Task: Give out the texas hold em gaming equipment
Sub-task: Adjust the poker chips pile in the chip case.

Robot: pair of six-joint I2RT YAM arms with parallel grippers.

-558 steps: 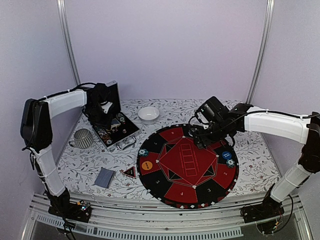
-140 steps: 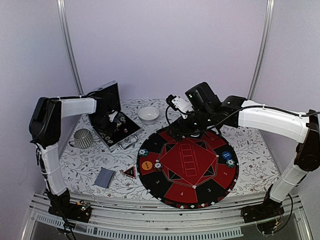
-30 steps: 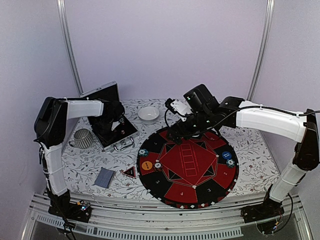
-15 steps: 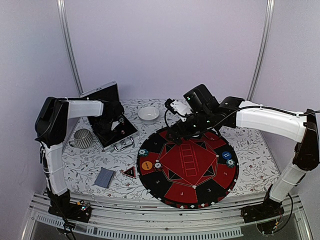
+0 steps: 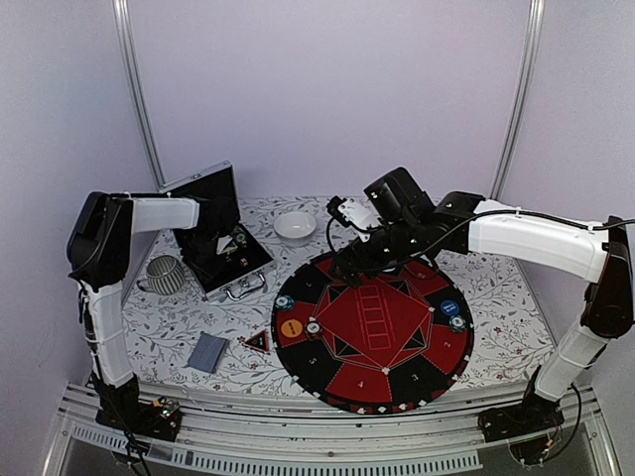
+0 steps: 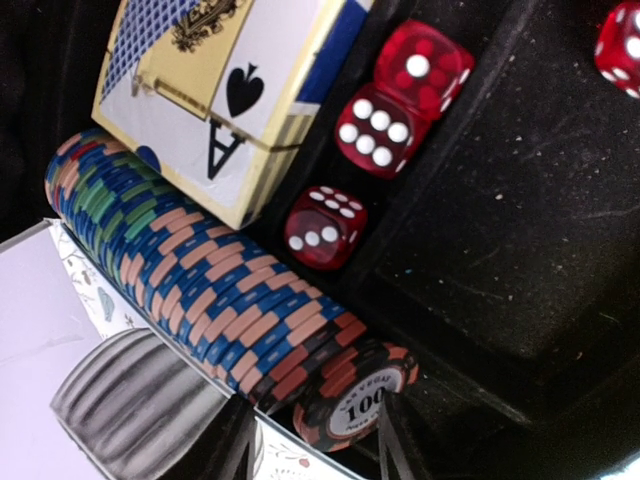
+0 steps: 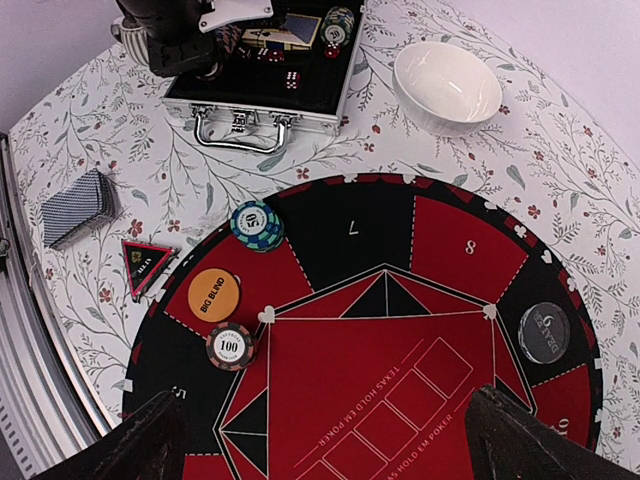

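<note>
Left gripper (image 6: pixel 318 445) is straddling the end poker chips (image 6: pixel 355 395), lower frame, grip unclear; likely light, slick discs, best pinched by edges. Right gripper (image 7: pixel 340 440) is gaping wide.

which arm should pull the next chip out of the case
Left: the left claw straddles the end chip in the case; the right claw hangs open over the mat.

Floral-print counter (image 7: pixel 560 160). Round red-and-black felt mat (image 7: pixel 340 235) lies on it. Open silver case (image 7: pixel 290 112) far left, red dice (image 6: pixel 380 125) inside. White bowl (image 7: pixel 447 85) right of case. Ribbed grey cup (image 5: pixel 166 274) left of it. Small black triangle (image 7: pixel 145 265) near mat's left edge.
</note>
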